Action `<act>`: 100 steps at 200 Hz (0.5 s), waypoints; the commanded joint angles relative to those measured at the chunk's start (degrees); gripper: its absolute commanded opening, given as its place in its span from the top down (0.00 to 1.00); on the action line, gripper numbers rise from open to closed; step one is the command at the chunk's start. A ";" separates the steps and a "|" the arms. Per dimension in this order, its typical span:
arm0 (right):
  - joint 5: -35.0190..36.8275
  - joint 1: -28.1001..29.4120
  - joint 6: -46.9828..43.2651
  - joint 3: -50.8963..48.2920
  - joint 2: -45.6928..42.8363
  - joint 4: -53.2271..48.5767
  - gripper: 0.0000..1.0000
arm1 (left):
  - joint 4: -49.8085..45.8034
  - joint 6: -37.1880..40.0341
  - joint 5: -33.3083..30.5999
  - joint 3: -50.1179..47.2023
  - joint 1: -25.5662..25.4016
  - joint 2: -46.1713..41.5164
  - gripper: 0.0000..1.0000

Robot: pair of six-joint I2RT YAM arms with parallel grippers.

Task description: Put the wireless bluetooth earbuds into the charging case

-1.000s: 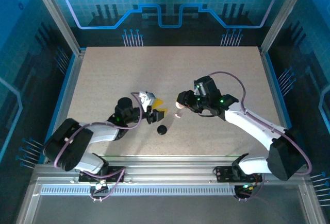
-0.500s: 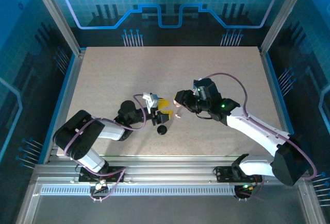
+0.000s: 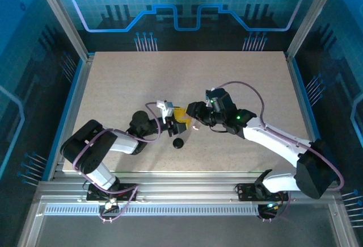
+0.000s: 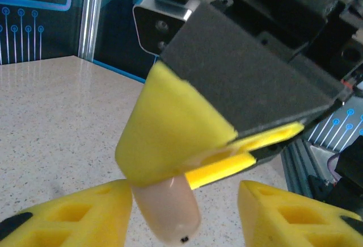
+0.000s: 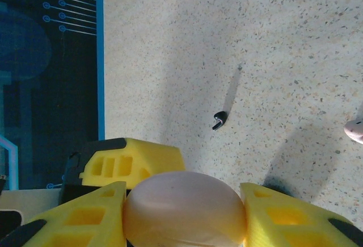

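Right gripper [image 5: 184,227] first: it's clamped on the pale pink body of the charging case [image 5: 182,201]. In the right wrist view the rounded pink puck is squeezed between the two yellow fingers [image 5: 85,218] at the bottom centre of the frame, pressed against both.

The left gripper [image 4: 186,213] is parked right up against that grip. In the left wrist view its own yellow fingers are seen spread apart at the bottom left and bottom right corners. The pink body hangs down between them, pinched from above by the other arm's yellow pad. The bottom-left finger is just beside the pink body, maybe touching, hard to tell. A clear gap is left on the other side, so nothing is actually gripped by it.

In the top view both grippers are found nose to nose just below the middle of the table [image 3: 142,82]. The black disc cap [image 3: 178,143] lies on its own just below them, apart from both.

Further out in the right wrist view, a tiny dark earbud [image 5: 219,120] is spotted on the speckled surface at centre frame. A whitish earbud [image 5: 354,130] is cut off by the right edge. Both are loose on the table, well apart from the case.
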 commanded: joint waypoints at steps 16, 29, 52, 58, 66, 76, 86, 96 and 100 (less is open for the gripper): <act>-0.63 1.75 -0.81 2.86 1.49 2.06 0.60 | 2.45 -1.26 -0.67 1.17 -0.55 -0.06 0.60; -0.74 1.87 -0.88 3.13 1.60 2.28 0.60 | 2.41 -1.74 -0.39 1.39 -0.55 0.12 0.63; -0.74 1.97 -1.39 3.66 1.67 1.81 0.60 | 2.41 -2.12 -0.22 1.57 -0.55 0.27 0.71; -0.69 1.99 -1.58 3.79 1.73 1.60 0.60 | 2.40 -2.23 -0.09 1.61 -0.49 0.22 0.74; -0.64 1.94 -1.67 4.00 1.80 1.20 0.59 | 2.49 -2.53 0.17 1.74 -0.55 0.13 0.75; -0.77 1.94 -1.82 4.26 1.93 0.89 0.58 | 2.44 -2.91 0.70 1.88 -0.53 0.26 0.76; -0.90 1.94 -2.54 4.47 1.85 0.56 0.55 | 2.43 -3.32 1.46 1.96 -0.51 0.39 0.79; -0.62 1.94 -3.96 4.69 1.25 -0.01 0.48 | 2.46 -3.88 1.67 1.94 -0.48 0.33 0.82; -0.24 2.01 -4.73 4.70 0.82 -0.21 0.44 | 2.42 -4.13 1.82 1.82 -0.46 0.24 0.84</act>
